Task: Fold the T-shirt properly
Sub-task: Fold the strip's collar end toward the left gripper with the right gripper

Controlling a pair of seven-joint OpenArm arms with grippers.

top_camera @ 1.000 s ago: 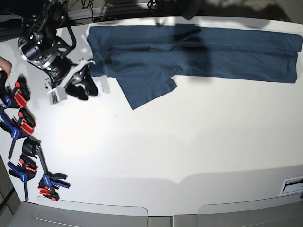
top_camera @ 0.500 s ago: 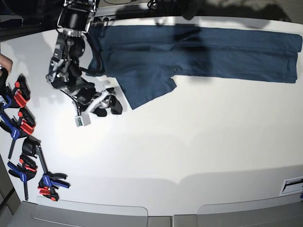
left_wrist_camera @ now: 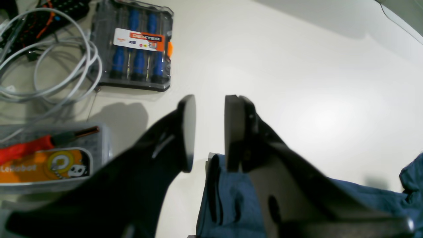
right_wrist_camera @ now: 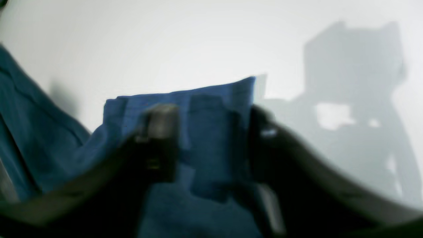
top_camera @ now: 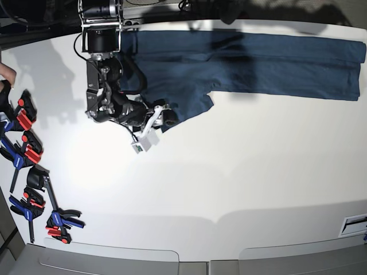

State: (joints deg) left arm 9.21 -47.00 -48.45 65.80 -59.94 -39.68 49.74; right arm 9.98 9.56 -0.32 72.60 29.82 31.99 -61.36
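A broad white table (top_camera: 229,183) fills the overhead view, glossy under bright light; along its near left edge lies a row of blue-and-red clamps (top_camera: 26,152), well apart from the work; further in, the right gripper (top_camera: 162,119) sits at the lower corner of the sleeve flap of the T-shirt (top_camera: 258,63); its wrist view, blurred, shows the two fingers standing either side of a raised blue fold, but whether they have pinched it shut I cannot tell; the dark navy T-shirt lies stretched as a long band along the far edge of the table; the left gripper (left_wrist_camera: 208,132) hovers with its jaws parted and nothing between them, a shirt edge just below it, beside a screwdriver case (left_wrist_camera: 134,46) and loose white cables (left_wrist_camera: 49,66); the risk, I judge, is a shallow bite on the corner, so the soft cloth slips free or bunches when lifted, spoiling the fold.
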